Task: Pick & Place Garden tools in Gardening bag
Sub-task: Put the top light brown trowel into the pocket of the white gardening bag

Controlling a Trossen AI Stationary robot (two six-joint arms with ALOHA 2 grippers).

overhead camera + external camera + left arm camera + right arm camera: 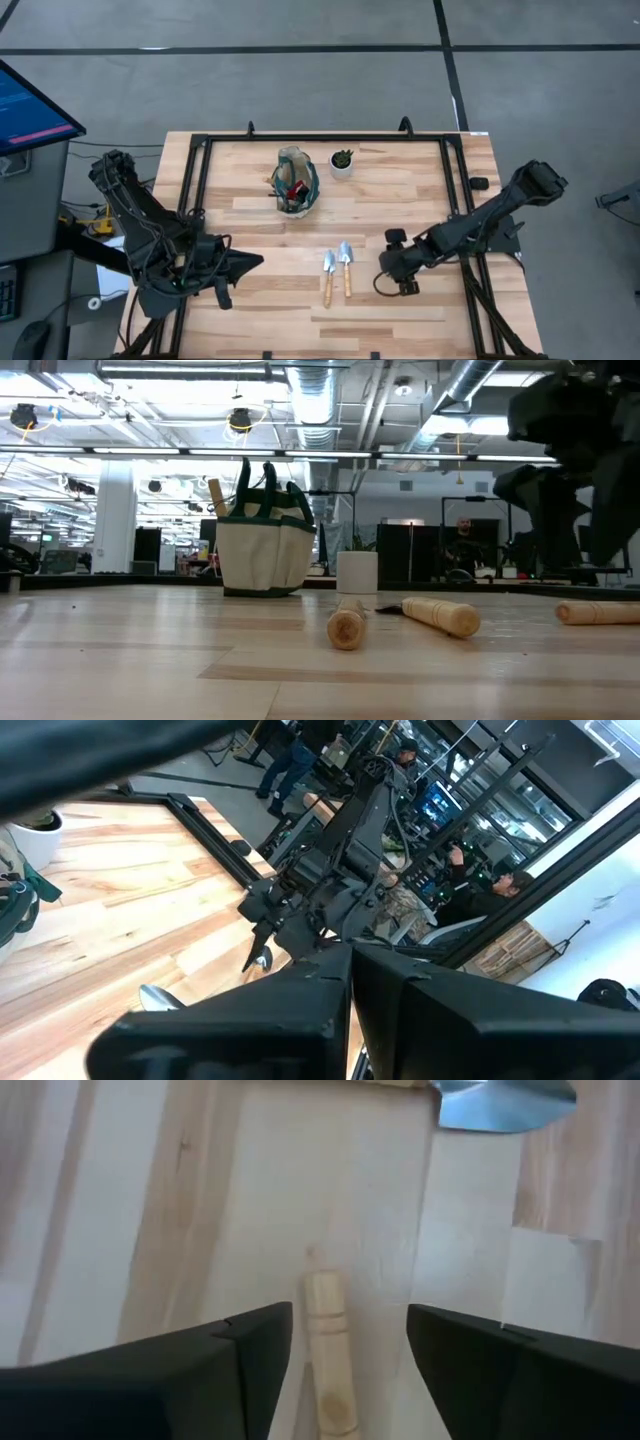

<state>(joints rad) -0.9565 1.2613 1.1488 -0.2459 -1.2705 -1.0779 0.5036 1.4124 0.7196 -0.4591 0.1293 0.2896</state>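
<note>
Two trowels flat on counter, side by side, blades toward gardening bag, well apart from it. Third wooden handle visible between fingers of right end effector, jaws apart, nothing held. Left end effector parked near counter's left edge, jaws together, empty. Judged: tools light, rigid; metal blades slick, round wood handles prone to rolling. Best hold across mid-handle, fingers square to its axis. Bag soft, likely to shift if nudged.
</note>
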